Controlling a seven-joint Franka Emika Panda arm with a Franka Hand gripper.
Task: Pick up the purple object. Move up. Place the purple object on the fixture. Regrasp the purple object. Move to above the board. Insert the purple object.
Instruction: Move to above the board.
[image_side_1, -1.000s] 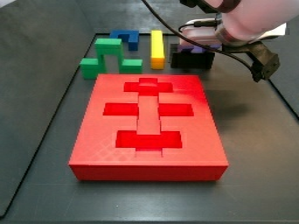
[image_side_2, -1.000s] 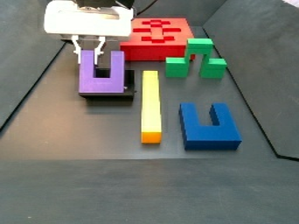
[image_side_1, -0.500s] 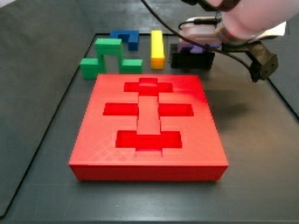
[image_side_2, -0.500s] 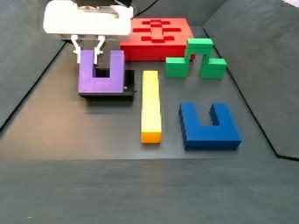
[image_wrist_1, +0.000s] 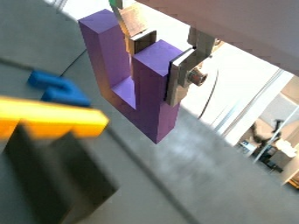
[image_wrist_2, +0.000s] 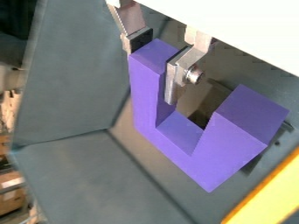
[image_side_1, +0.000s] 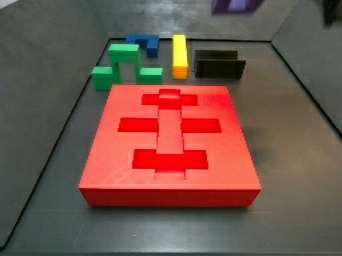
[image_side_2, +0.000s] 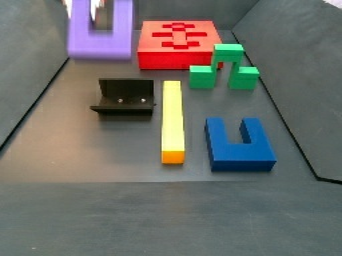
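Note:
The purple object (image_side_2: 100, 38) hangs high in the air, its top cut off by the frame edge in both side views (image_side_1: 238, 5). My gripper (image_wrist_1: 162, 57) is shut on one of its upright arms, a silver finger (image_wrist_2: 179, 74) pressed on each side. The U's other arm (image_wrist_2: 239, 122) sticks out free. The black fixture (image_side_2: 123, 98) stands bare on the floor below, and it also shows behind the board (image_side_1: 218, 66). The red board (image_side_1: 171, 140) lies flat with its dark cutouts showing. The gripper body is out of frame in the side views.
A yellow bar (image_side_2: 171, 120) lies next to the fixture, with a blue U-block (image_side_2: 241, 142) beyond it. Green blocks (image_side_2: 221, 66) sit beside the board. Dark walls rise around the floor.
The gripper has risen with the purple object, lifting it off the fixture to the top edge of the side views. The fixture is now bare.

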